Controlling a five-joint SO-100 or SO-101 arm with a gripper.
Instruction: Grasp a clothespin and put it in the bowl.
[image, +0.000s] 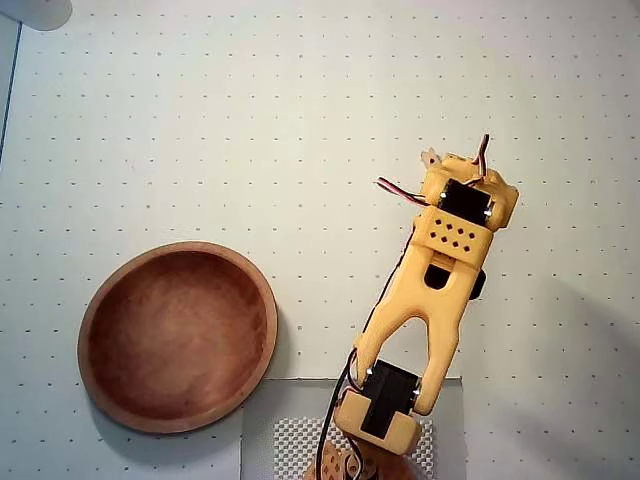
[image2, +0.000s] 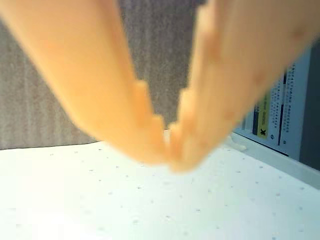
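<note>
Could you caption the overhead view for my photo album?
Yellow robot arm beside an empty wooden bowl on a dotted white table.

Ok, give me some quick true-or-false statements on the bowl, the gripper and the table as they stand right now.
1. The bowl is empty. True.
2. The gripper holds a clothespin. False: the wrist view shows its fingertips meeting with nothing between them.
3. In the overhead view the bowl lies right of the arm. False: it lies left of the arm.
4. The table is white with a grid of small dots. True.
5. A clothespin lies in plain sight on the table. False: neither view shows one clearly.
</note>
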